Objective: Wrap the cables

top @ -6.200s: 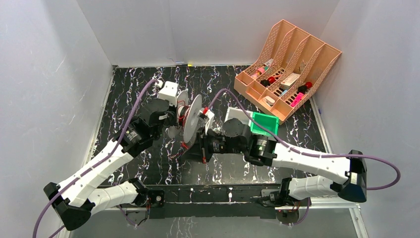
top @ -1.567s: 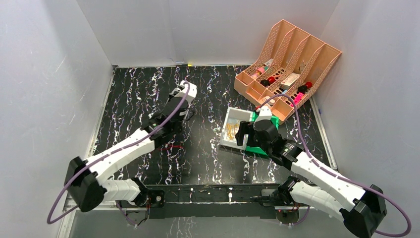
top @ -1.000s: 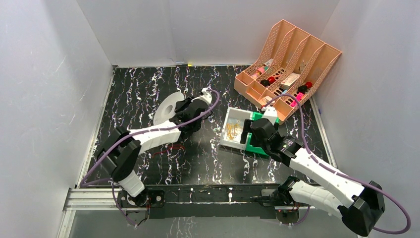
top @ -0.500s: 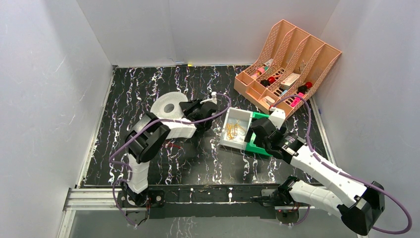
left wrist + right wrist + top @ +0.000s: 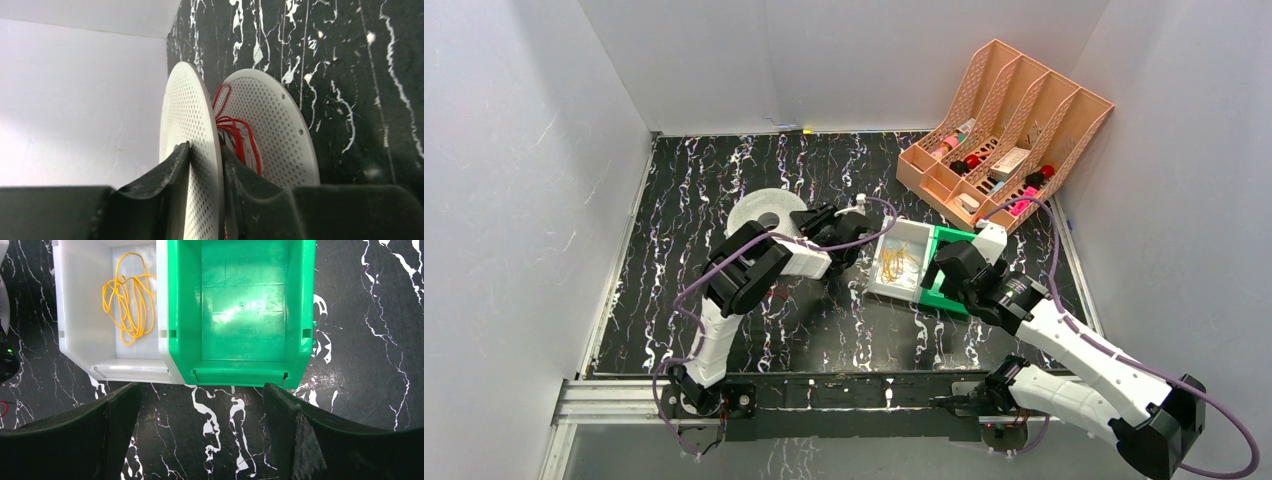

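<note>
A white perforated spool (image 5: pixel 762 212) lies left of centre on the black marble table, with red cable (image 5: pixel 236 136) wound on its core between the two discs. My left gripper (image 5: pixel 206 150) straddles the nearer disc (image 5: pixel 192 110). Its jaws are parted a little, with one finger against the disc's outer face and the other just off the inner face. A loose yellow cable (image 5: pixel 129 297) is coiled in the white bin (image 5: pixel 75 340). My right gripper (image 5: pixel 200 430) hangs wide open over bare table just in front of the white bin and the green bin (image 5: pixel 245 365), holding nothing.
The green bin (image 5: pixel 948 285) stands empty against the white bin (image 5: pixel 911 235). A pink slotted organizer (image 5: pixel 1004 130) with small items fills the back right corner. White walls close in the left, back and right sides.
The left arm folded inward and brought the spool down beside the bins. Its jaws have loosened from a tight pinch on the disc. The right gripper moved over to the bins and opened wide.
</note>
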